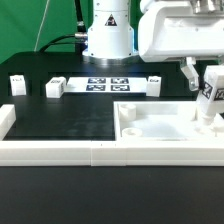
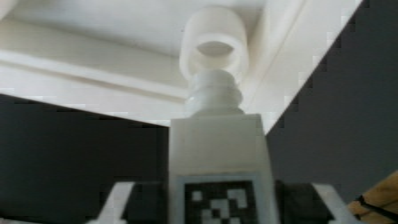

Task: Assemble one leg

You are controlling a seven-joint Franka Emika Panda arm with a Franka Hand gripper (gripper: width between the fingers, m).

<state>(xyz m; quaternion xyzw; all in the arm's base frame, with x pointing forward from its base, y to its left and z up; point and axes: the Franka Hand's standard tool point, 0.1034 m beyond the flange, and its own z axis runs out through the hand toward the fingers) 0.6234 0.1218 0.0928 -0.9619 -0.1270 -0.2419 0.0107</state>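
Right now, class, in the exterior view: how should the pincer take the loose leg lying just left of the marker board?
Grip the loose leg across its short width, probably from straight above: it lies low on the black mat, nothing touching its sides.

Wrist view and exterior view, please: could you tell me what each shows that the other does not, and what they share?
Only the wrist view shows the ridged tip of the leg close up, pointing toward what looks like a round opening at the white panel. Only the exterior view shows the marker board, loose white parts beside it, and the robot base. Both show the leg held in the hand, its coded tag, and the white panel.
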